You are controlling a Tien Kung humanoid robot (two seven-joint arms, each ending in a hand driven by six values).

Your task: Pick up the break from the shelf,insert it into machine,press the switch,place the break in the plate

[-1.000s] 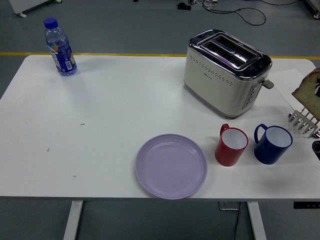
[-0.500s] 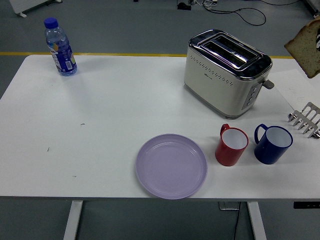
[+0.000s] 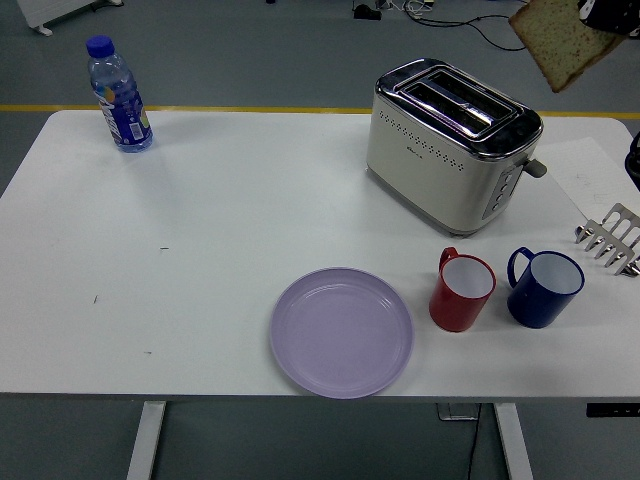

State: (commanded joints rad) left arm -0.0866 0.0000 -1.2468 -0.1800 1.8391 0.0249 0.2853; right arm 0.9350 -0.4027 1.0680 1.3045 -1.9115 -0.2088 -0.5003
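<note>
Above the toaster, bread slice tilted diagonally.

A white counter with rounded far corners fills most of the view, its pale legs showing below the near edge. Behind it lies a grey-blue floor, crossed by a yellow line that runs just past the counter's far edge. Black cables loop over the floor at the top, and a white piece of equipment sits at the top left corner. Even light, soft shadows
</note>
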